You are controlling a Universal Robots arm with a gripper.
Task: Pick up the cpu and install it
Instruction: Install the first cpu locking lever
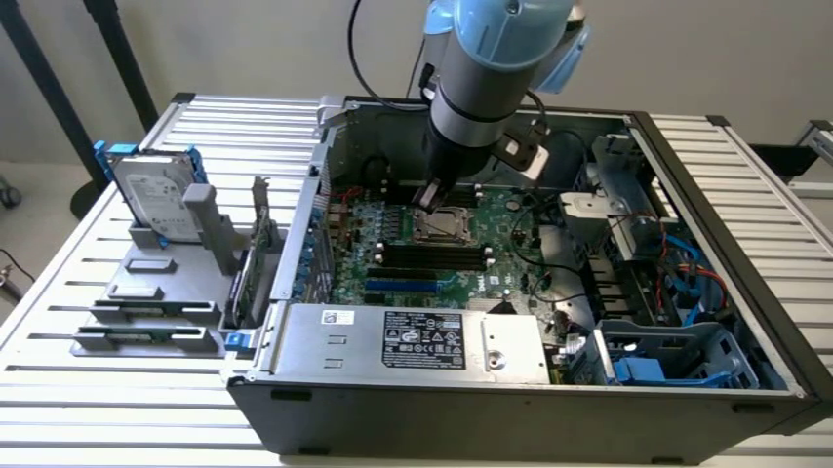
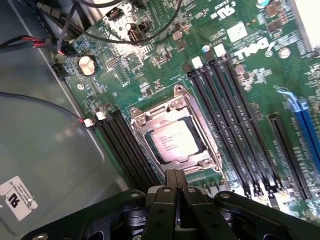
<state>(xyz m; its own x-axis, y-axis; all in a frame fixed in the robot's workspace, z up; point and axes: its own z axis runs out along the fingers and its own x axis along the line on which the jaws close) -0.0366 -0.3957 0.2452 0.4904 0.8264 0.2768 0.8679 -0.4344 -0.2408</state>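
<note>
Slatted metal tabletop (image 1: 78,292) carries the open computer case (image 1: 521,390), and your gripper (image 2: 175,187) hangs just above the motherboard (image 2: 240,65), fingers pressed together and holding nothing. You can see the cpu (image 2: 172,141) lying in its socket, so placement looks done; whether the socket frame (image 2: 175,100) is latched is hard to judge.

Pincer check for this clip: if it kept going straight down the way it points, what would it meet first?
Most likely the cpu, which lies in its socket on the motherboard. The pincer is shut and points down close beside the socket frame, so depth leaves open whether it would land on the frame's edge instead.
</note>
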